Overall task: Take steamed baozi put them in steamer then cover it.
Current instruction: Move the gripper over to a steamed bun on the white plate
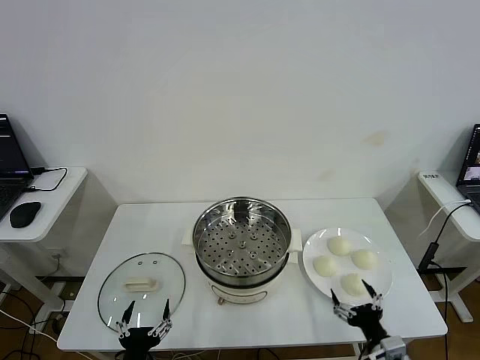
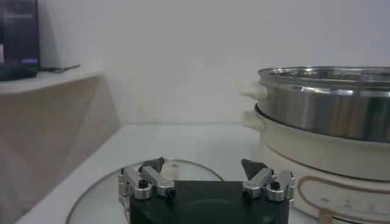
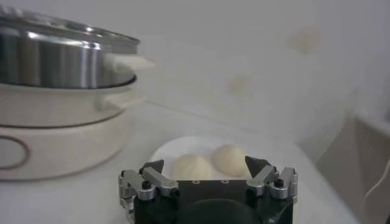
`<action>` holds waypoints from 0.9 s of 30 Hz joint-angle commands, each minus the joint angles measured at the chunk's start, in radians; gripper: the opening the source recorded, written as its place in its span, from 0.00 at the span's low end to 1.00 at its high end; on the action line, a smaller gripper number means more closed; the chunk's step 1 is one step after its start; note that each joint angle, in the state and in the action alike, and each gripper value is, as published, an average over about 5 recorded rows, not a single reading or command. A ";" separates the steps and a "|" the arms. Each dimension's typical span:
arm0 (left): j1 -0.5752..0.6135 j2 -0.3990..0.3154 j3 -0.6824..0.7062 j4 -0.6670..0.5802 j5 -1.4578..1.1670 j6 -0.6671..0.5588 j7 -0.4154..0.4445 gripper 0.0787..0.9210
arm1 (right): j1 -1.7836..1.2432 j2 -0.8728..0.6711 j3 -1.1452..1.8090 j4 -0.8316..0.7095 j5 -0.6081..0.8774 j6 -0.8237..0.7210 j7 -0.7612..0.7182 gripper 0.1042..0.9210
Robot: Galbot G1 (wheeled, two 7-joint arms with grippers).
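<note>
resting baozi (image 1: 339, 246) beside steamer (image 1: 241, 240)

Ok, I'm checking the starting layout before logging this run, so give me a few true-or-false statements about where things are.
1. All four buns lie on the white plate. True.
2. The steamer already holds one bun. False: its perforated floor is bare.
3. The glass lid sits on the steamer. False: it lies flat on the table, on the robot's left of the steamer.
4. The right gripper is open at the near edge of the plate. True.
5. The left gripper is closed on the lid's handle. False: it is open at the lid's near edge, holding nothing.
</note>
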 commanded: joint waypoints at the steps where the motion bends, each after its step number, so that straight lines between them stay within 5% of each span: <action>1: -0.002 0.003 -0.028 -0.001 0.154 -0.001 0.021 0.88 | 0.180 -0.207 0.035 -0.070 -0.343 -0.021 -0.064 0.88; 12: 0.005 -0.006 -0.035 -0.007 0.199 -0.003 0.008 0.88 | 0.542 -0.494 -0.123 -0.315 -0.470 0.034 -0.351 0.88; 27: -0.018 -0.016 -0.033 0.003 0.208 -0.008 0.001 0.88 | 1.179 -0.625 -0.829 -0.636 -0.203 -0.077 -0.765 0.88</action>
